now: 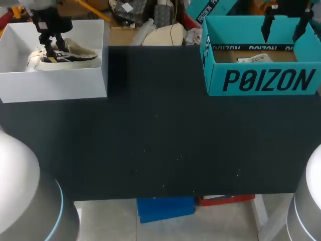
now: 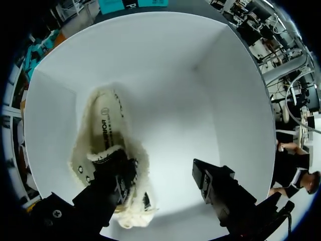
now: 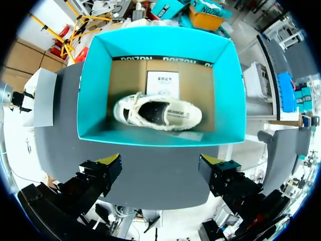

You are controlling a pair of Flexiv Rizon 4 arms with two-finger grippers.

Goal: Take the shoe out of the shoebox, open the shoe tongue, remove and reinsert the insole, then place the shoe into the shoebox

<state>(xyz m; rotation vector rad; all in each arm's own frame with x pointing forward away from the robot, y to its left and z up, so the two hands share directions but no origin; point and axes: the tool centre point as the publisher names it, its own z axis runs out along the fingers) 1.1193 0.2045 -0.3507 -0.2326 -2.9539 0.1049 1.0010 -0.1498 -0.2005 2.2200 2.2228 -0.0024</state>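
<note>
Hanging within white shoebox (image 2: 235,100) walls, left gripper (image 2: 159,173) gapes, finger seemingly touching shoe (image 2: 108,143).

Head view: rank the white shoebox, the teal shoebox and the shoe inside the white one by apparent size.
Largest: teal shoebox and white shoebox, near alike, so unranked.
Smallest: shoe.

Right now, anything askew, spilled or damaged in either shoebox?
Nothing spilled or damaged. The white-box shoe lies to one side of the white box, so the open left gripper has one finger over it, the other over bare floor. The teal-box shoe sits upright, along the teal box's near wall.
</note>
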